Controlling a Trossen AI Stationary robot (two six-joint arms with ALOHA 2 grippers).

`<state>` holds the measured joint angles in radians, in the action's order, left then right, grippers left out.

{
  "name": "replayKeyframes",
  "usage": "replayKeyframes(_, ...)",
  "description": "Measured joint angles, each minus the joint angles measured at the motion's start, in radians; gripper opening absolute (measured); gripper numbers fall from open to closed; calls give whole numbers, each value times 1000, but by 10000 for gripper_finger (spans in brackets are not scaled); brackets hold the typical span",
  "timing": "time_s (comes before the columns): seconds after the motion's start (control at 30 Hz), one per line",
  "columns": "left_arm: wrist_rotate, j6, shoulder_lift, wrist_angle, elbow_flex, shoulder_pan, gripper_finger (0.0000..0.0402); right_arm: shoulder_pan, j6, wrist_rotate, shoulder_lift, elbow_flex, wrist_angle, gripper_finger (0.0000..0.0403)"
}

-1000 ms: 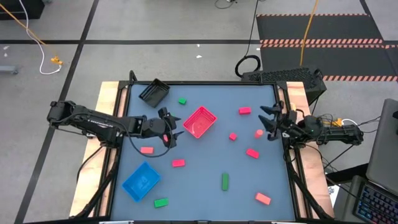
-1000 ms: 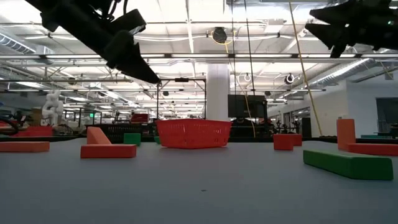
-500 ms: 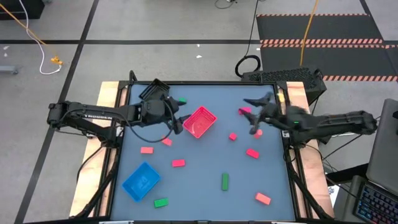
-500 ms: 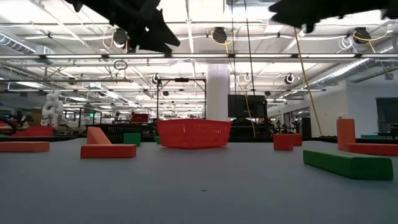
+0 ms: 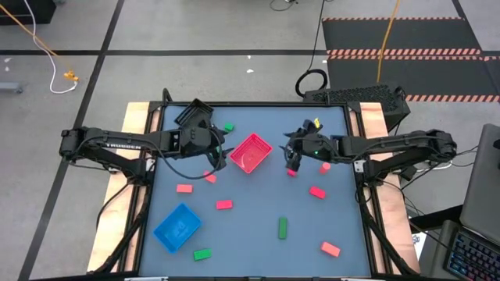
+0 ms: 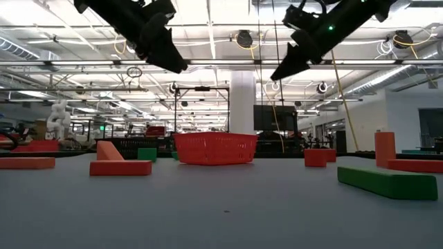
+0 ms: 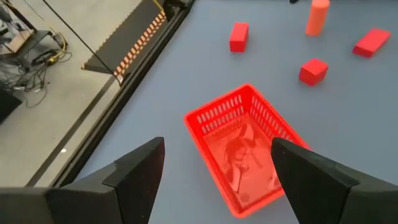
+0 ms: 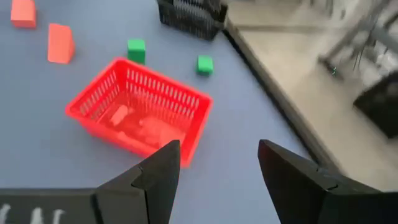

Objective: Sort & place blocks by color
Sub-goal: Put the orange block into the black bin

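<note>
Blocks (image 5: 316, 191): scattered, none held. Left gripper (image 5: 216, 154) and right gripper (image 5: 294, 157) both part open, empty, flanking red tray (image 5: 251, 152); collision risk there.

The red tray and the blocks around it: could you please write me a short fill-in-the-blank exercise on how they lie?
1. Both grippers, the left gripper and the right gripper, are ____ and hold nothing.
2. The red tray lies between the two ____.
3. The tray at the table's near left corner is ____.
4. The long green block lies ____ any tray.

Missing words: open; grippers; blue; outside
</note>
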<state>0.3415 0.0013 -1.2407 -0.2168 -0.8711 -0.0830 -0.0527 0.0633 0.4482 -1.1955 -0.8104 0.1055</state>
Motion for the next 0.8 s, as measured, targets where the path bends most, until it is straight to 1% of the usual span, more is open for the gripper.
replayKeyframes(0.1,0,7,0,59,0,0,294,2,111,-4,-4,0,-144,210)
replayKeyframes(0.17,0,27,0,81,0,0,294,8,128,-3,-1,0,-232,210)
replayKeyframes(0.27,0,38,0,114,0,-6,294,14,130,-4,0,0,-300,210)
replayKeyframes(0.37,8,4,0,119,0,-11,294,13,118,-5,-1,0,-299,210)
replayKeyframes(0.47,42,-6,0,139,1,-10,294,2,123,-7,-15,0,-282,210)
replayKeyframes(0.6,60,-19,0,165,1,-6,294,-7,126,-10,-24,0,-303,210)
replayKeyframes(0.8,61,-22,0,167,1,6,294,-7,79,-137,-28,0,-333,210)
